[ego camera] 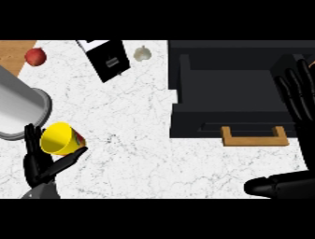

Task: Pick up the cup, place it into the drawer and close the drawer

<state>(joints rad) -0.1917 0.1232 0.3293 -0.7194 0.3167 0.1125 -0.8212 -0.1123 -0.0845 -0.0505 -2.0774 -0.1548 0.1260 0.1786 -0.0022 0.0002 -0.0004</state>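
Yellow and glossy, the cup (60, 138) sits in the left hand (41, 161), which has its fingers and thumb curled round the lower body while the mouth faces up and away from the drawer side. Whether the cup's base is clear of the white marble tabletop (132, 140) cannot be told. It looks like a small, rigid, thin-walled vessel, probably light, with a smooth flaring wall that could slide upward out of a pinch. In my judgement the safest hold is low on the narrower part of the body, fingers on one side and thumb opposite, as it is held here, not on the wide rim.

Taking the cup as landmark: just above and behind it lies a large grey cylinder (8, 105), close enough to brush. Farther beyond that is a red apple (35, 56). Up and to the cup's right are a black box (108, 59) and a pale garlic bulb (142, 53). Well to the cup's right stands the black drawer (236, 100), pulled open, its wooden handle (254, 137) facing the robot. Past the drawer, farthest from the cup, the right hand (301, 116) rests with straight, spread fingers, holding nothing.
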